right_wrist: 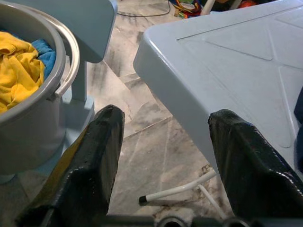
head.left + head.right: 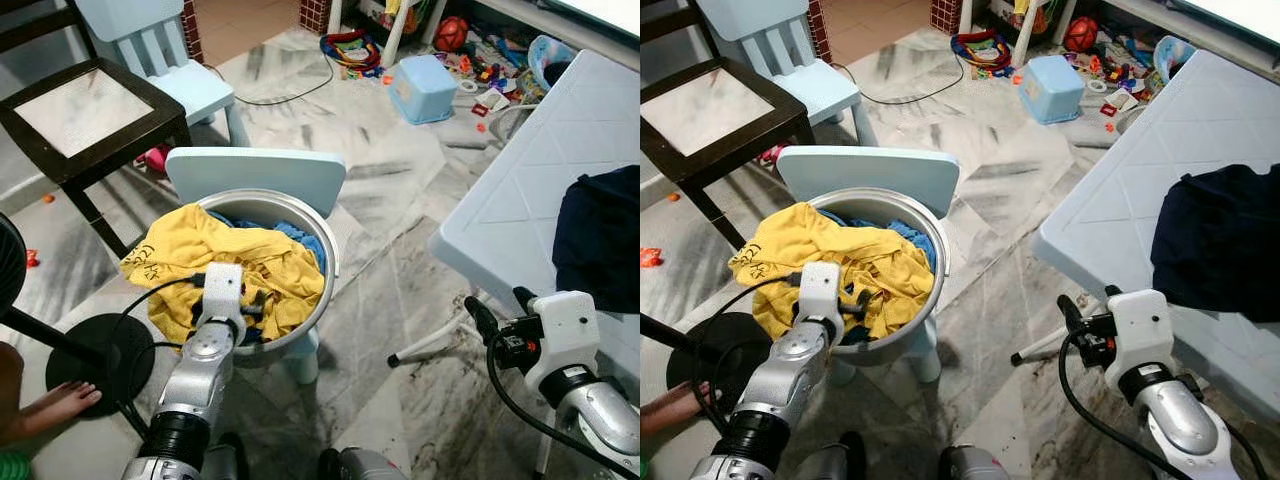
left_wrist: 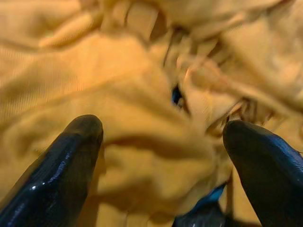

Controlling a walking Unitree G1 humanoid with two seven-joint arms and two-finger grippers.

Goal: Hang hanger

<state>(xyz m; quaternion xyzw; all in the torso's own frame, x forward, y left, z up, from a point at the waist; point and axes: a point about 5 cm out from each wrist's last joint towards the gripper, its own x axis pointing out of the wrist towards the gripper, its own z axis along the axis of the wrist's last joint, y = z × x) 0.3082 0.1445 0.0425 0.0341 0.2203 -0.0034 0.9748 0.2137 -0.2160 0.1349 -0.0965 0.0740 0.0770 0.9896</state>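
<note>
Your left hand (image 3: 161, 156) hovers open over crumpled yellow cloth (image 2: 190, 255) in the grey plastic basin (image 2: 325, 250); your right hand (image 1: 163, 161) hangs open beside the pale blue plastic tabletop (image 2: 530, 190), above marble floor (image 2: 400, 330).

Head stereo pair: high, looking forward-down; both eyes share grey basin (image 2: 318, 250) left of centre, white worktop (image 2: 1120, 190) at right. Left wrist cam: very near, pressed toward yellow cloth (image 3: 142, 123). Right wrist cam: low, facing floor between basin at frame's left and worktop at frame's right.
</note>
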